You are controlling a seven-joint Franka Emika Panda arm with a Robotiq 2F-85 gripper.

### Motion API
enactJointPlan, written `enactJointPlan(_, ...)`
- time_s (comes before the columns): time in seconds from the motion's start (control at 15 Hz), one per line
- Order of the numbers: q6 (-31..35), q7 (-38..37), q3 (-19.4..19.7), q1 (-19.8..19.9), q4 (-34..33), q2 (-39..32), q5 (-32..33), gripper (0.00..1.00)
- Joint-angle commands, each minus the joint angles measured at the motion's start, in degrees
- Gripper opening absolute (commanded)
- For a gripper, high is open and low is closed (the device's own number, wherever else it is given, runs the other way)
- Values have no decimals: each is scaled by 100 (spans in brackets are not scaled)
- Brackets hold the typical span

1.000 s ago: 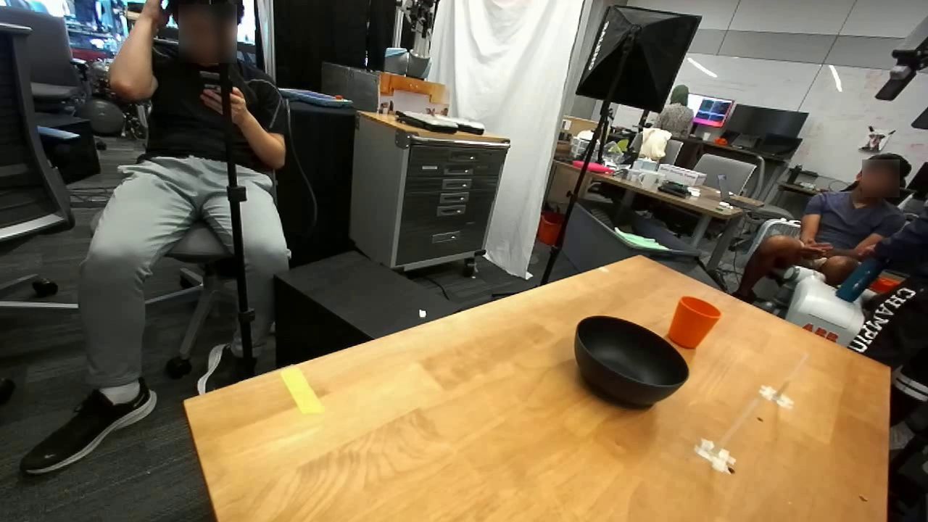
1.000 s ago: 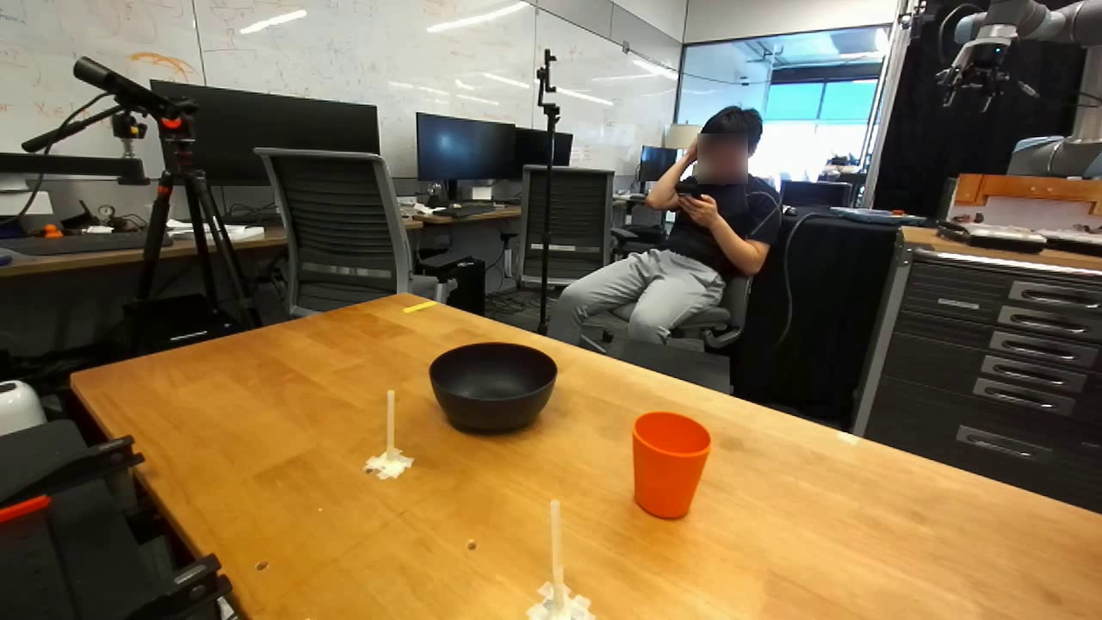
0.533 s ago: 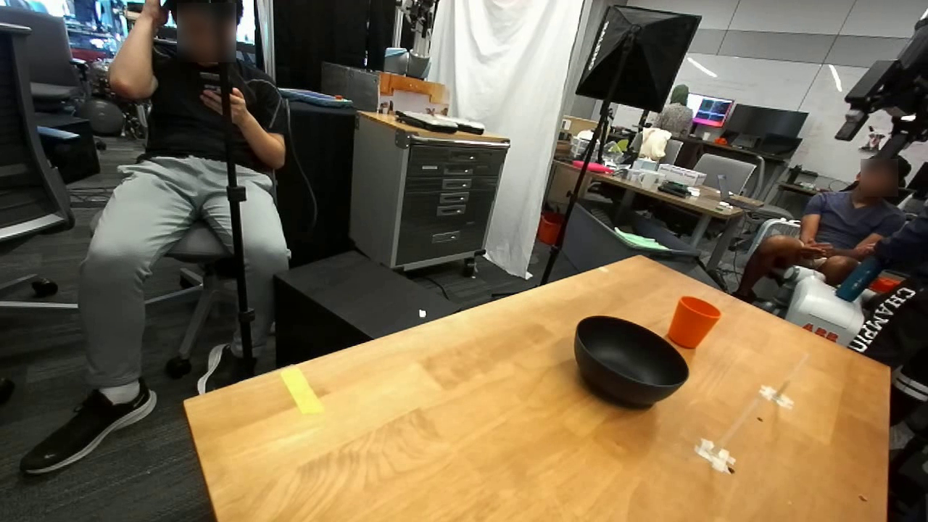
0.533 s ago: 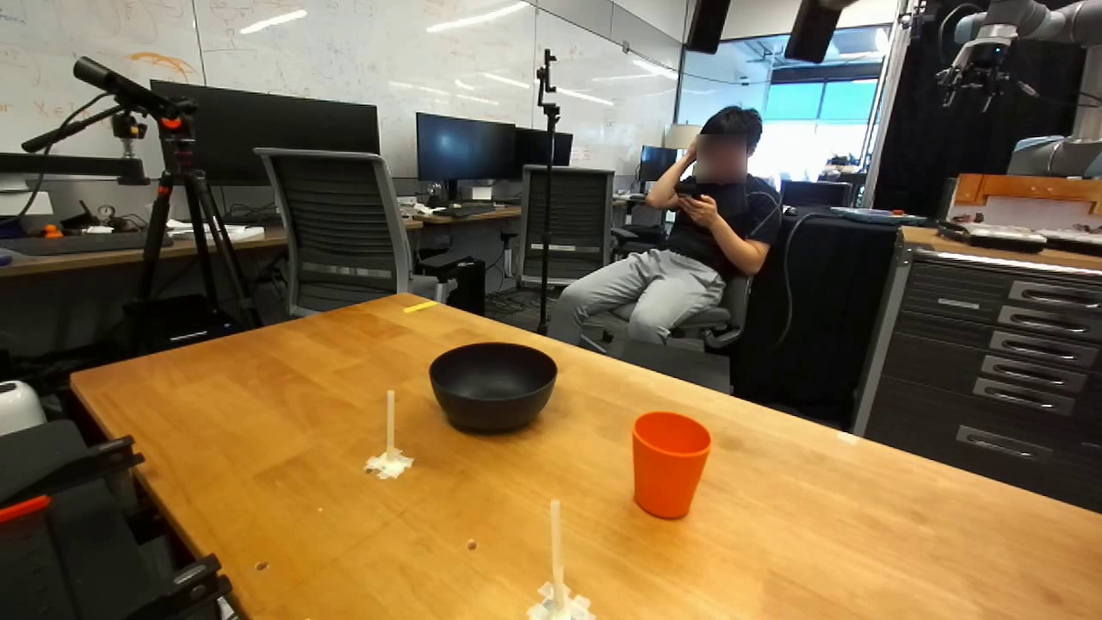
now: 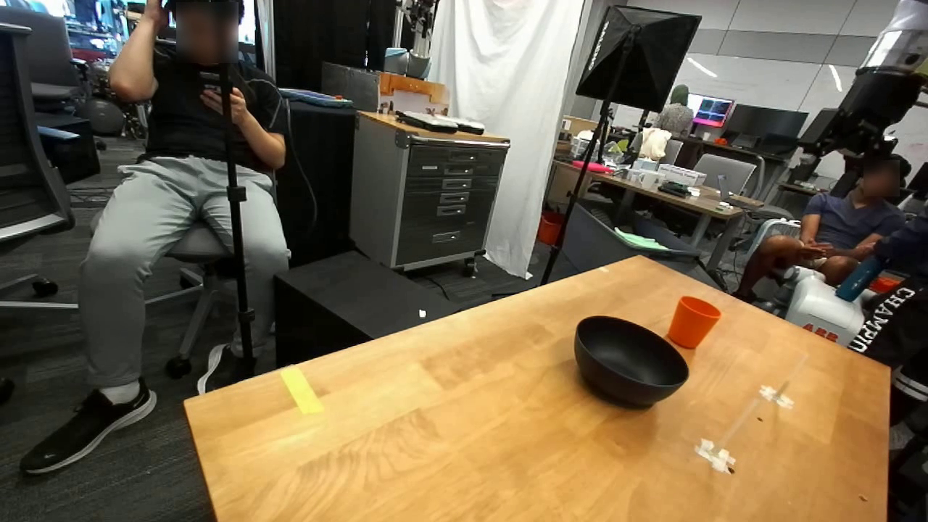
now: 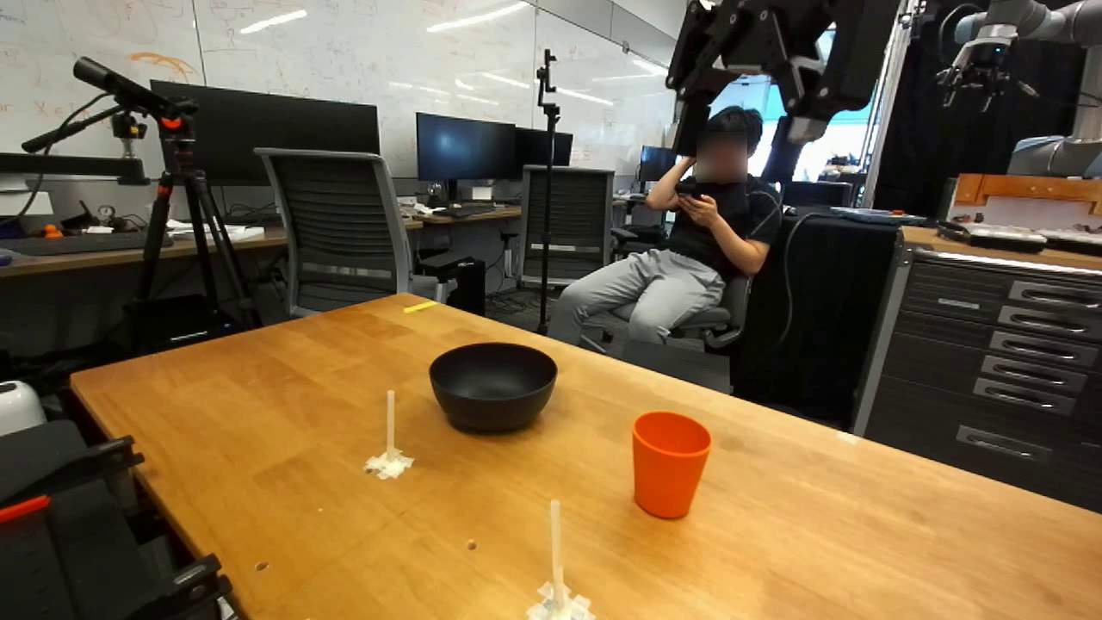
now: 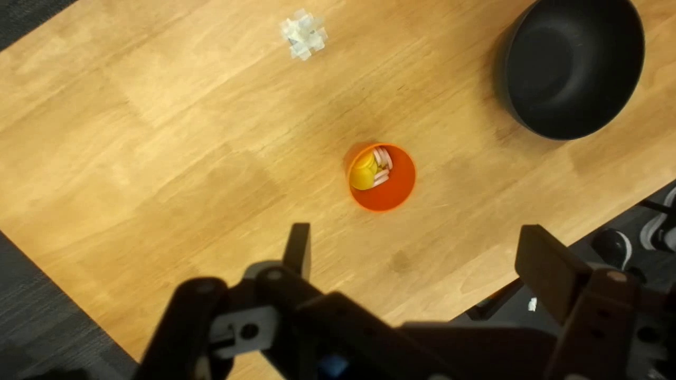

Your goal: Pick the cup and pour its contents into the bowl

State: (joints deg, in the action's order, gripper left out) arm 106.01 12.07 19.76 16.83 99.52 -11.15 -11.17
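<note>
Fingers (image 7: 549, 272): parted, nothing held. Orange cup (image 7: 399, 187): stationed below them. Step: approach, presumably; centring and lowering required next.

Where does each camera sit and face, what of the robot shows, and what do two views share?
An exterior view: higher than the table, facing down across it, bowl nearer than cup; arm at upper right.
An exterior view: at the cup's end, facing the yellow tape; gripper at top.
Wrist view: on the arm, looking down at the cup; open gripper fingers at bottom.
Both exterior views share table, cup, bowl, yellow tape, seated man.
</note>
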Motion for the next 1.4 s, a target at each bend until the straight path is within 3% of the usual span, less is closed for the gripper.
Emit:
enactJointPlan(0.0,532,72,-205,75,351,99,186,100)
enactJointPlan(0.8,2544,645,-356,189,1519,-60,-99,100)
enactJointPlan(1.13,3505,968,-461,294,1770,-255,-258,100)
enactJointPlan(1.33,3689,1169,-630,415,1728,-476,-504,100)
